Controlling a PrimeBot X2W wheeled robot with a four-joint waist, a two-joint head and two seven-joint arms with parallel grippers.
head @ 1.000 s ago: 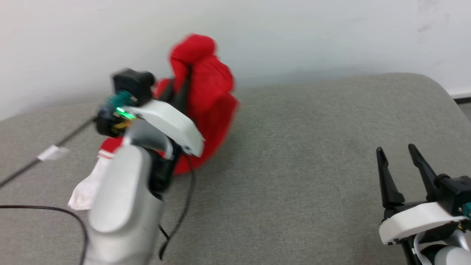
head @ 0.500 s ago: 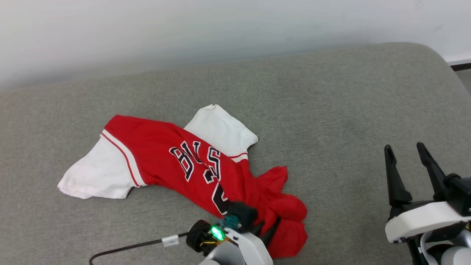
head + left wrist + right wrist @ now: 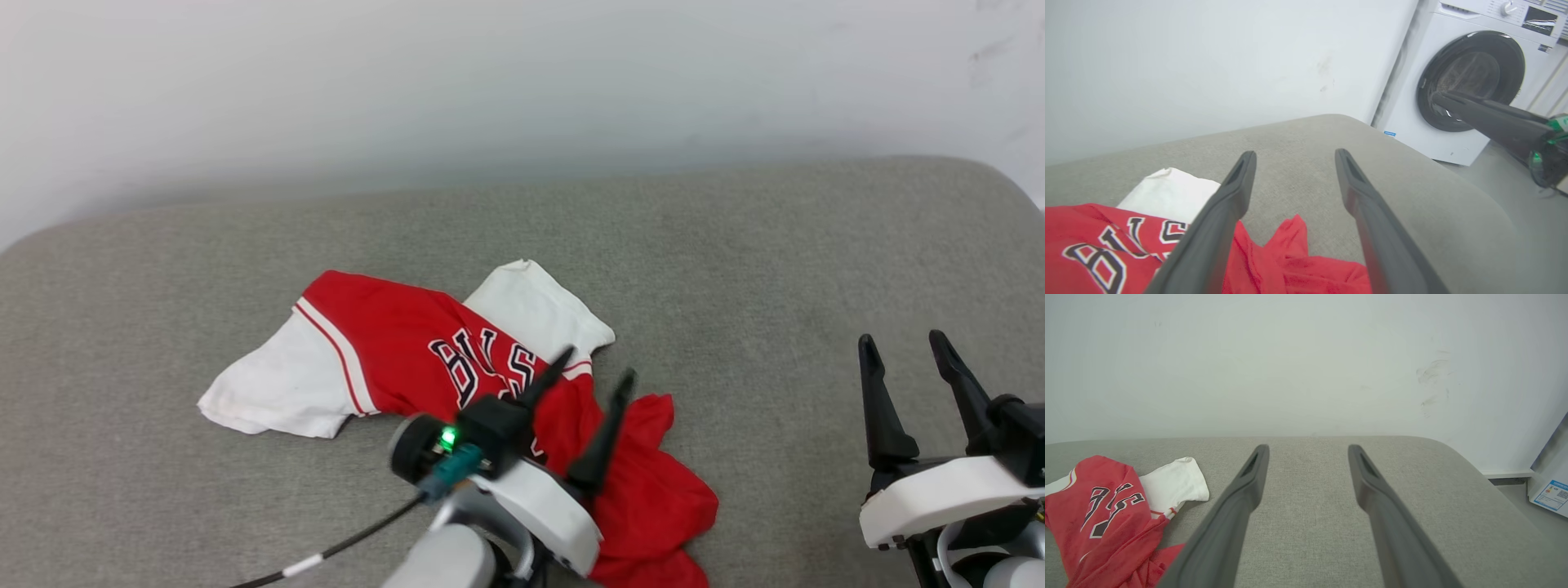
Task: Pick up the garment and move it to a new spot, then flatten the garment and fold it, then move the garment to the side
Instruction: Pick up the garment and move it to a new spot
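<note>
the garment [image 3: 384, 359] lies on the grey padded surface [image 3: 775, 269], a little left of centre and only half spread. the lettered chest and both white sleeves lie fairly flat toward the left and far side. the lower part [image 3: 653, 498] is bunched in red folds on the near side. the left hand [image 3: 597, 364] hangs high over the shirt, fingers spread apart and nothing between them. the right hand [image 3: 901, 339] is equally wide open and empty, well apart to the right over bare surface.

judging by this, the shirt sits in its new spot and flattening is the step in hand. to do it well, each hand should pinch one corner of the bunched hem, taking a thin edge rather than a fistful of folds. both should then draw outward and toward the robot, keeping the cloth low so the flat chest does not drag along. the hem corners are hidden in the folds, so an edge may need teasing out first. the right hand has the longer way to come.
</note>
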